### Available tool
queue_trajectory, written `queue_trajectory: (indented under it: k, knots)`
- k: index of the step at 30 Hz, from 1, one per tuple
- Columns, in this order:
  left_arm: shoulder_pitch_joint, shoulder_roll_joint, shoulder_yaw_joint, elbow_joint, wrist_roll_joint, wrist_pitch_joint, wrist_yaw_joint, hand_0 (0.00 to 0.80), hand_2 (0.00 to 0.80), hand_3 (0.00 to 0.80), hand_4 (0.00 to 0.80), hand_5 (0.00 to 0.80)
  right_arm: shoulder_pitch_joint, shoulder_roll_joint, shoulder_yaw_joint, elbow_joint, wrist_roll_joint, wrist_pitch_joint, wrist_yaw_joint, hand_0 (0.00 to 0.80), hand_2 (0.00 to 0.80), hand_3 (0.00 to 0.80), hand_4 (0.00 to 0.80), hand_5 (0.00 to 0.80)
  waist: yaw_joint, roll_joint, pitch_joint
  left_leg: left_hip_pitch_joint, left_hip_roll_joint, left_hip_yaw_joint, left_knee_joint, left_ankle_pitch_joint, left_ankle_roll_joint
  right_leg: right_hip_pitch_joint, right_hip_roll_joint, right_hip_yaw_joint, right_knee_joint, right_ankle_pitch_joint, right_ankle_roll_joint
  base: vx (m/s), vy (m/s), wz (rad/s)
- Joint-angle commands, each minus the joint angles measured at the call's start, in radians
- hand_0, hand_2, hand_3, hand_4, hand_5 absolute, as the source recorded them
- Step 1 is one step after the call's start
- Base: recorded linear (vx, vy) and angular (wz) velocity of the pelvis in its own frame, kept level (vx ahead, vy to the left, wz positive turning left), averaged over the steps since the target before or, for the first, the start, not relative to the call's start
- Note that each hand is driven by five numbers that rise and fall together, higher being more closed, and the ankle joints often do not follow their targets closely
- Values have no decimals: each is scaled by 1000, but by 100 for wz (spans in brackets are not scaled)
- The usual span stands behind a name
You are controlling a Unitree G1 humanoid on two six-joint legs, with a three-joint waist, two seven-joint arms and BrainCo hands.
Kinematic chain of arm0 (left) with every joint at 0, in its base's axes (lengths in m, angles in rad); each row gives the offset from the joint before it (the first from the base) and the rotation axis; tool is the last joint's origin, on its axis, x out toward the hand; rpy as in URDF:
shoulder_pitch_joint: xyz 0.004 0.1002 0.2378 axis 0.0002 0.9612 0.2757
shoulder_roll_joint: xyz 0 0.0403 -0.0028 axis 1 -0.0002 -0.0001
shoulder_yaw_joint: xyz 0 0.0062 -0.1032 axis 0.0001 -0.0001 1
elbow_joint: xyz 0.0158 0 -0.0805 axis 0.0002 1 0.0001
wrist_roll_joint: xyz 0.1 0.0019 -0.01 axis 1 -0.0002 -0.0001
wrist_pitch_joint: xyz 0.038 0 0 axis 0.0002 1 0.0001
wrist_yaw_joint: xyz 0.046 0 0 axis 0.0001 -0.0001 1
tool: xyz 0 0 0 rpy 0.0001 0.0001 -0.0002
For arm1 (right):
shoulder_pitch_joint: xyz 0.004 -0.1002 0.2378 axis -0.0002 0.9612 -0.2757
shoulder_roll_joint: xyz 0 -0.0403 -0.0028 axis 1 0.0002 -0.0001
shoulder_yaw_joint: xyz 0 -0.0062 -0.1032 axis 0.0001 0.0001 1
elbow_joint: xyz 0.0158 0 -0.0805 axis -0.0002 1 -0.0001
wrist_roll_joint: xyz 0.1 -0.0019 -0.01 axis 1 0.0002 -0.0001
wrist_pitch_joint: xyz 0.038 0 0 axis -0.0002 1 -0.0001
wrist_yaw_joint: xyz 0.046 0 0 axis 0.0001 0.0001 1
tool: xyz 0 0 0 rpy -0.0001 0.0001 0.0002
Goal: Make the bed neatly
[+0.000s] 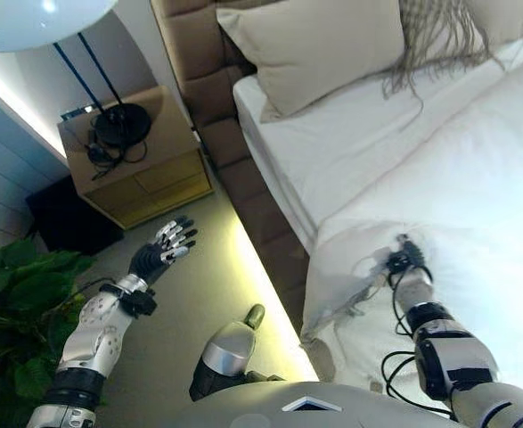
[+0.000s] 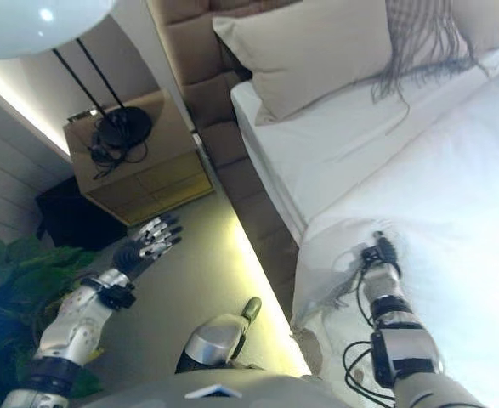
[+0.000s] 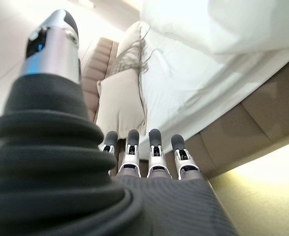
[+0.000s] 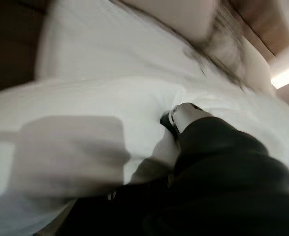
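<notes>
A white duvet covers the near part of the bed, and its top edge lies folded and puckered near the bed's left side. Above it the white sheet is bare up to a beige pillow and a fringed throw. My right hand rests on the duvet's edge with its fingers curled into a bunch of the cloth. In the right wrist view its thumb presses into the fold. My left hand is open and empty, held over the floor beside the bed.
A wooden nightstand with a black lamp base stands left of the brown padded headboard. A green plant is at the lower left. The brown bed frame runs beside a lit strip of floor.
</notes>
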Motion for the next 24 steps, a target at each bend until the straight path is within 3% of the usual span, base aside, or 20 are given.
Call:
queue_trajectory:
  k: [1, 7, 14, 15, 16, 17, 24]
  knots:
    - [-8, -8, -9, -23, 48, -7, -55, 0, 0, 0, 0, 0, -100, 17, 97, -127, -147, 24, 31, 800, 800, 800, 800, 800, 83, 5, -45, 101, 64, 4, 13, -130, -29, -47, -79, 15, 10, 197, 66, 147, -6, 30]
    - [13, -18, 17, -15, 83, 3, -94, 0, 0, 0, 0, 0, -101, 67, 181, -178, -160, 42, 18, 800, 800, 800, 800, 800, 99, 5, -50, 114, 64, -7, 0, -117, -36, -25, -81, -2, 1, 208, 71, 31, 18, 16]
    - [59, -23, 43, -14, 99, -20, -127, 0, 0, 0, 0, 0, -10, 54, 120, -162, -165, 32, -4, 787, 787, 787, 787, 787, 85, 3, -49, 123, 70, -3, -3, -120, -39, -30, -80, -5, 6, 223, 75, -4, -9, 1]
    - [66, -23, 47, -16, 98, -23, -129, 0, 0, 0, 0, 0, 6, 46, 109, -154, -167, 28, -5, 518, 518, 518, 518, 518, 81, 3, -48, 125, 73, 0, -2, -122, -39, -30, -79, -4, 5, 224, 75, -15, -41, -3]
    - [72, -23, 49, -19, 96, -26, -125, 0, 0, 0, 0, 0, 22, 39, 99, -146, -171, 24, -10, 116, 116, 116, 116, 116, 76, 3, -47, 127, 77, 8, -2, -123, -40, -30, -77, -3, 1, 223, 75, -20, -37, -11]
    - [78, -24, 49, -18, 93, -33, -120, 0, 0, 0, 0, 0, 35, 31, 91, -141, -166, 24, -6, 0, 0, 0, 0, 0, 71, 3, -48, 129, 80, 15, -4, -124, -41, -29, -75, 0, -3, 223, 75, -25, -28, -12]
    - [71, -28, 29, -13, 78, -44, -94, 0, 0, 0, 0, 0, 101, 3, 3, -99, -88, 1, 1, 0, 0, 0, 0, 0, 41, 2, -50, 127, 83, 50, 2, -115, -35, -39, -75, 2, -16, 234, 62, -40, -10, -12]
